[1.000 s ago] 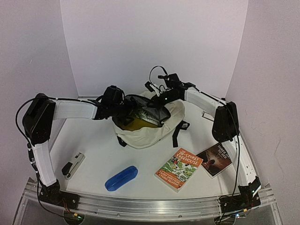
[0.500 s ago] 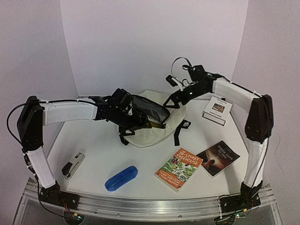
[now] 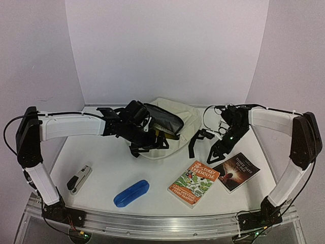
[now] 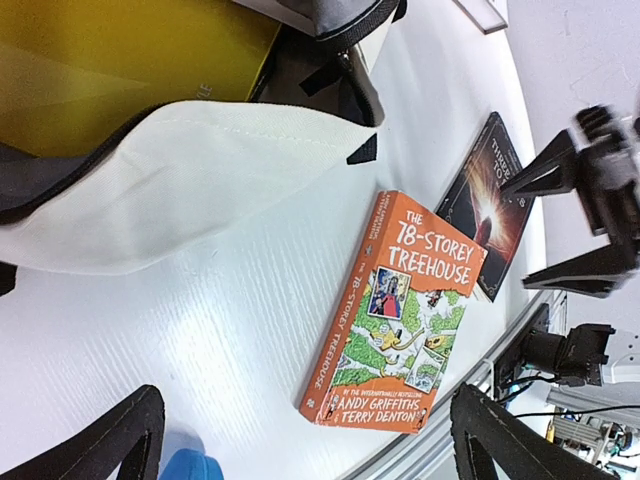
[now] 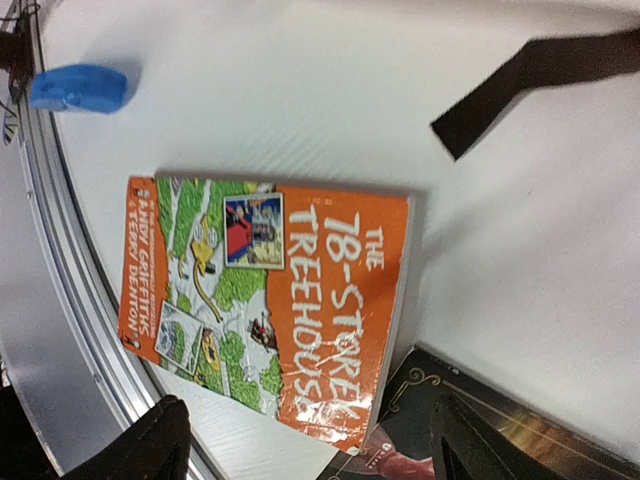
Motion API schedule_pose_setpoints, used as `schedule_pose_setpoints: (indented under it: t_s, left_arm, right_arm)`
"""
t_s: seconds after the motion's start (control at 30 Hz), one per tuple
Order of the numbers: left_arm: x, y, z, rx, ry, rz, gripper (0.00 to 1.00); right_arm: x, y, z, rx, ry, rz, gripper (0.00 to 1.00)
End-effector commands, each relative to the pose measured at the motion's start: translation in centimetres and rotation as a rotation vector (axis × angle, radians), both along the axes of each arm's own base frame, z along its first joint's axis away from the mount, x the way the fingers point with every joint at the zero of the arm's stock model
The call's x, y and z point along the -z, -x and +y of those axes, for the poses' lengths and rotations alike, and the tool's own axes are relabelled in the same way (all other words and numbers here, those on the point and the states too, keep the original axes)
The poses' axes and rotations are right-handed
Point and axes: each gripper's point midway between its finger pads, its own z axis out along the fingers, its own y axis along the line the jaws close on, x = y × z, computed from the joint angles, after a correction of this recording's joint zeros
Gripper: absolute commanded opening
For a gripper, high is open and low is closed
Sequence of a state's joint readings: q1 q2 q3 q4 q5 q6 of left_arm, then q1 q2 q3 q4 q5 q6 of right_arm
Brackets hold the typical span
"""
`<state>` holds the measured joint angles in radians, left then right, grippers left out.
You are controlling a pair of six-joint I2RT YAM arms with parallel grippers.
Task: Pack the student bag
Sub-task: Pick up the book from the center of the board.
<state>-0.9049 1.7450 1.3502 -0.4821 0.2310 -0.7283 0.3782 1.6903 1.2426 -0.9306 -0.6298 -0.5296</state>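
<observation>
The student bag (image 3: 175,114) lies at the back middle of the table, cream fabric with its dark-lined mouth gaping. A yellow book (image 4: 120,50) sits inside it. My left gripper (image 3: 146,134) hovers open at the bag's front edge with nothing between its fingers (image 4: 110,440). My right gripper (image 3: 217,151) hangs open and empty over the spot where the orange "78-Storey Treehouse" book (image 3: 194,183) meets the dark book (image 3: 236,172). Both books lie flat on the table (image 5: 270,300).
A blue pencil case (image 3: 131,193) lies near the front edge, and a stapler (image 3: 79,179) is at the front left. A black bag strap (image 3: 194,142) trails onto the table toward the right gripper. The metal rail (image 3: 162,223) runs along the near edge.
My right gripper has left the bag's rim, opened and moved across to the books at the front right. The left gripper has moved toward the front edge of the bag.
</observation>
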Motion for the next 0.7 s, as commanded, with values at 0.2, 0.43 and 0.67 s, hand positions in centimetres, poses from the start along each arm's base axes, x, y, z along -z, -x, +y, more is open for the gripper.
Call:
schedule_pose_setpoints:
  t_s: [0.2, 0.43, 0.67]
  left_arm:
    - [-2.9, 0.9, 1.0, -0.059, 0.029, -0.085, 1.00]
    - [-2.9, 0.4, 1.2, -0.076, 0.016, -0.107, 1.00]
    - [-2.2, 0.2, 1.7, -0.108, 0.003, -0.107, 1.00]
  right_arm:
    - [6.3, 0.2, -1.3, 0.015, 0.136, 0.111, 0.79]
    - [8.0, 0.8, -0.7, -0.024, 0.154, 0.166, 0.71]
    - [9.1, 1.2, 0.7, -0.067, 0.133, 0.207, 0.33]
